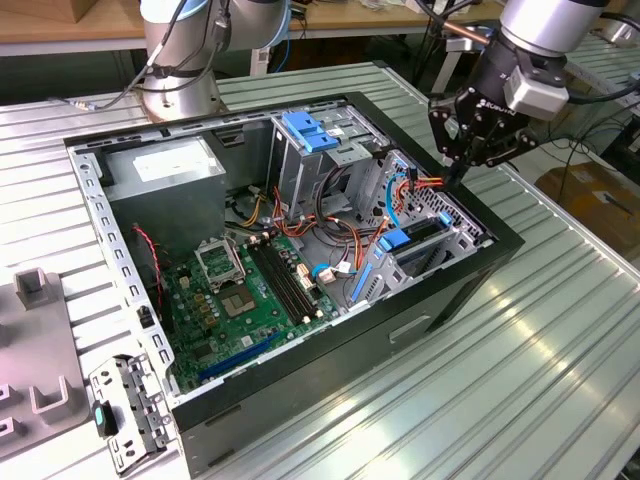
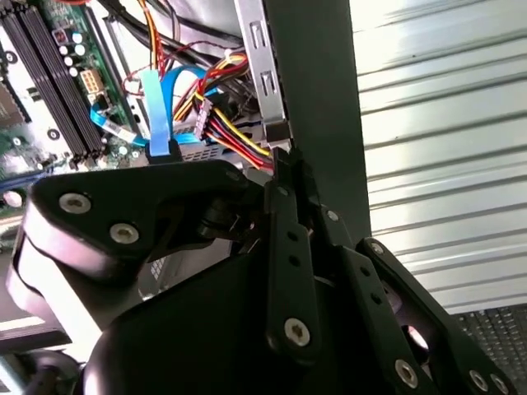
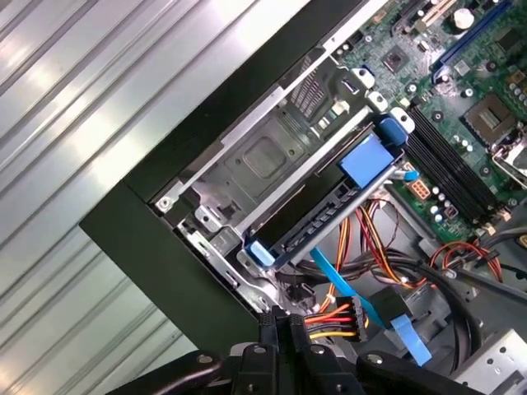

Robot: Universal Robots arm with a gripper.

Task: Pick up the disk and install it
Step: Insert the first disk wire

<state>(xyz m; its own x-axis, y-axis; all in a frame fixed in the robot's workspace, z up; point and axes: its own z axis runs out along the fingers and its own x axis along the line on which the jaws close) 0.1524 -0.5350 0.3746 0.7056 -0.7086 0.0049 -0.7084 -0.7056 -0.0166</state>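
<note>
The disk [image 3: 323, 212] stands edge-on in the silver drive cage [image 3: 262, 158] at the corner of the open computer case [image 1: 470, 275]. It shows as a dark strip with blue rail ends and a blue tab [image 3: 366, 160] on top; its label is hidden. In the exterior view its blue rail [image 1: 362, 282] shows at the cage's front. My gripper [image 1: 452, 178] hangs just above the case's rim on the exterior view's right, beside the cage, shut with power wires between the fingers. Both wrist views show the black fingertips [image 2: 284, 160] [image 3: 284, 319] closed on the wires of a red-yellow-black power connector [image 3: 336, 317].
Inside the case lie a green motherboard [image 1: 240, 300], a grey box with a white sticker [image 1: 165, 165], a second cage with a blue latch [image 1: 310, 130] and loose cables [image 1: 340, 235]. Another arm's base [image 1: 180, 70] stands behind. Grey fixtures [image 1: 40, 340] and a bracket [image 1: 125, 410] sit on the ribbed table [image 1: 530, 380].
</note>
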